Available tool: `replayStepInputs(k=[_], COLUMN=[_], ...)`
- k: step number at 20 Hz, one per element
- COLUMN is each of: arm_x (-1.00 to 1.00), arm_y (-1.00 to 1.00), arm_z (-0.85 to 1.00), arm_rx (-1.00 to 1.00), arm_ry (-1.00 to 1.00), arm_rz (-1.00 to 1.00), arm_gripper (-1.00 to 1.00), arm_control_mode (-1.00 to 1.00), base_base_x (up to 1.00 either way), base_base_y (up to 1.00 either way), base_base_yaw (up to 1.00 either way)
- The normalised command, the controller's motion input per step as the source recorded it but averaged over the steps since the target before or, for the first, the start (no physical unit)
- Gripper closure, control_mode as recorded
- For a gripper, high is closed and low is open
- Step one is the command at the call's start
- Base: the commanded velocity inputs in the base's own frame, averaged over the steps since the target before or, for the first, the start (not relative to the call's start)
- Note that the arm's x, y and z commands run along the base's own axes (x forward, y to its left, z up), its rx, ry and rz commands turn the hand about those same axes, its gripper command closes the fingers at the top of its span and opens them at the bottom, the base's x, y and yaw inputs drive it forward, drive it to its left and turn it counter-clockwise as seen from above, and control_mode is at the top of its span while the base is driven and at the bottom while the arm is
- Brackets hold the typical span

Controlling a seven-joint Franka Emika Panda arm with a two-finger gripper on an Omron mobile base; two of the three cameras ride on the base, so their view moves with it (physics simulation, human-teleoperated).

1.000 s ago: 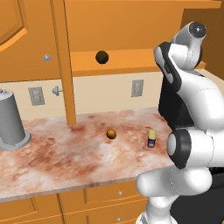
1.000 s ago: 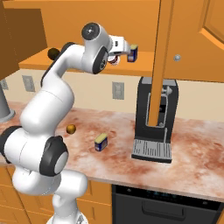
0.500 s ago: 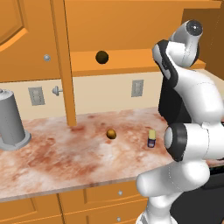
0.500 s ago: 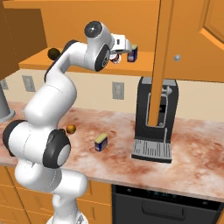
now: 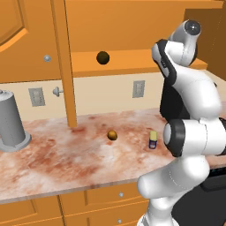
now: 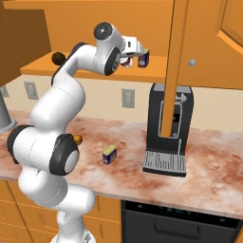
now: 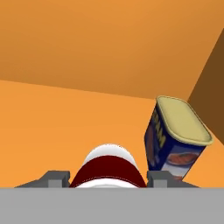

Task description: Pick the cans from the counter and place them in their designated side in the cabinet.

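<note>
counter of marbled stone runs across the left base view, with 1 dark blue can standing upright on it, well apart from the cabinet shelf above. a small brown ball lies near that can, a darker ball sits on the shelf, and a tall grey cylinder stands at the far left. the white arm reaches up toward the right side of the shelf, likely because that side is meant for the cans.

right base view: the gripper is up at shelf level, and a red-and-white can sits at its tip. just beyond stands a second dark blue can on the shelf, so 1 can appears already delivered. the blue can left on the counter rests near a black coffee machine.

hand view: the red-and-white can sits between the 2 finger tips, jaws narrowed around it and carrying it. the blue can on the shelf is just beside it, to the right, leaning in this tilted view. the held can looks close above the orange shelf floor; whether it touches cannot be told.
</note>
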Motion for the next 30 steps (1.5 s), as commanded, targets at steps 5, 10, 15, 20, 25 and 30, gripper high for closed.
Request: replayStepInputs(k=[5, 10, 15, 20, 25, 30], arm_x=[0.2, 0.22, 0.18, 0.15, 0.16, 0.28], arm_y=[-0.01, -0.05, -0.09, -0.18, -0.16, -0.05], arm_z=[-0.06, -0.11, -0.09, -0.02, 0.0, 0.0], arm_rx=[-0.01, -0.01, -0.01, 0.0, 0.0, 0.0], arm_ry=[0.01, 0.06, 0.05, -0.01, -0.1, -0.12], arm_rz=[0.0, 0.01, 0.01, 0.03, 0.06, 0.08], arm_gripper=[1.0, 1.0, -1.0, -1.0, -1.0, -1.0], arm_control_mode=[-1.0, -1.0, -1.0, -1.0, -1.0, -1.0], base_base_x=[0.0, 0.0, 0.0, 0.0, 0.0, 0.0], base_base_y=[0.0, 0.0, 0.0, 0.0, 0.0, 0.0], base_base_yaw=[0.0, 0.0, 0.0, 0.0, 0.0, 0.0])
